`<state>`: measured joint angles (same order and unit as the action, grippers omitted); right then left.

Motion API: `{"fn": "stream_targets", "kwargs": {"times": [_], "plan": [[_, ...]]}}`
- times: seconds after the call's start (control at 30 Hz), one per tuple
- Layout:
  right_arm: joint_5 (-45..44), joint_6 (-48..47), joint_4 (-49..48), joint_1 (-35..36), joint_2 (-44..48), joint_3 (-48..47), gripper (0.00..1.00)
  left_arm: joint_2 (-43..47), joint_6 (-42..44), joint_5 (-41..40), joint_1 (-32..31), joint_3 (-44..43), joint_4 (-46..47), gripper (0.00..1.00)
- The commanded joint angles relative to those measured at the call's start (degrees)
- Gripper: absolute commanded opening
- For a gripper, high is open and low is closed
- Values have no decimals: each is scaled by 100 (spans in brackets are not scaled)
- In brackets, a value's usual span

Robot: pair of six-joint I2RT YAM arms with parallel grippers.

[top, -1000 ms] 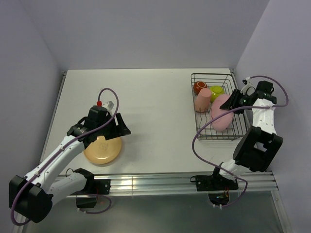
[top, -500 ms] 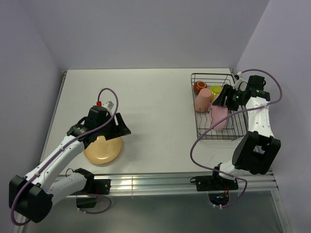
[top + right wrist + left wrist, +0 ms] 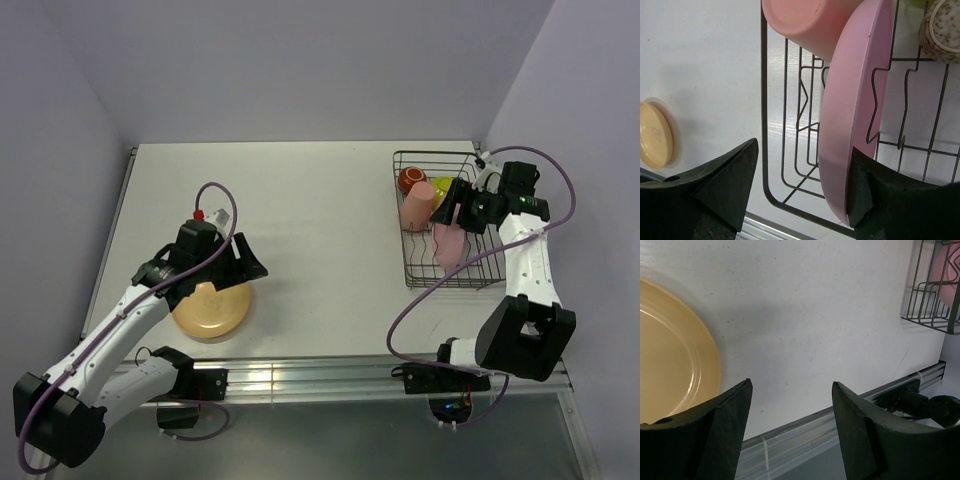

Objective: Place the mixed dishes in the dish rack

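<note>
The pink plate (image 3: 855, 100) stands on edge among the wires of the rack (image 3: 478, 262), at the right of the overhead view. The right claw (image 3: 804, 147) is spread wide around its upper rim and clamps nothing. If that claw backs off crooked, I reckon a finger could catch the rim and tip the plate onto the salmon tumbler (image 3: 810, 20) just beside it. The small grey cup (image 3: 942, 27), the dark mug (image 3: 410, 178) and the green bowl (image 3: 446, 185) crowd the far end of the rack, so room is tight. The right arm's purple cable (image 3: 470, 262) crosses the rack's near end and might snag.

Lower left, the orange plate (image 3: 208, 308) lies flat on the desk (image 3: 320, 220), outside the rack. The left claw (image 3: 790, 390) hangs over the desk beside it, spread apart and empty. A flat rim gives little to grab; a poor pinch would likely just push the plate away.
</note>
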<state>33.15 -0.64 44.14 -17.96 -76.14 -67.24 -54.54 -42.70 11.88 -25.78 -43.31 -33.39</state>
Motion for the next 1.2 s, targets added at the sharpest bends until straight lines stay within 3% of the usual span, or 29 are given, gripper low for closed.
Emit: {"fn": "stream_targets", "kwargs": {"times": [0.0,0.43,0.67,0.77,0.87,0.97,1.03,1.17], "plan": [[-115,238,-125,108,249,1,72,137,-90,-115,20,-213,-71,70],[-1873,785,-11,108,521,-113,75,207,-186,-256,20,-354,-370,70],[-2637,978,279,353,574,-789,76,207,-221,-502,20,-485,-624,71],[-3015,1049,463,713,662,-1351,77,102,-457,-1063,20,-599,-862,71],[-3217,1198,613,1258,802,-2028,79,-21,-669,-1679,20,-722,-1231,72],[-3070,1487,535,2100,1092,-2556,99,-161,-783,-2101,20,-837,-1486,72],[-2902,1654,438,2628,1320,-2671,100,-389,-819,-2329,20,-933,-1688,72],[-2831,2242,236,4409,1768,-2154,100,-882,-977,-2725,20,-1144,-2101,73]]}}
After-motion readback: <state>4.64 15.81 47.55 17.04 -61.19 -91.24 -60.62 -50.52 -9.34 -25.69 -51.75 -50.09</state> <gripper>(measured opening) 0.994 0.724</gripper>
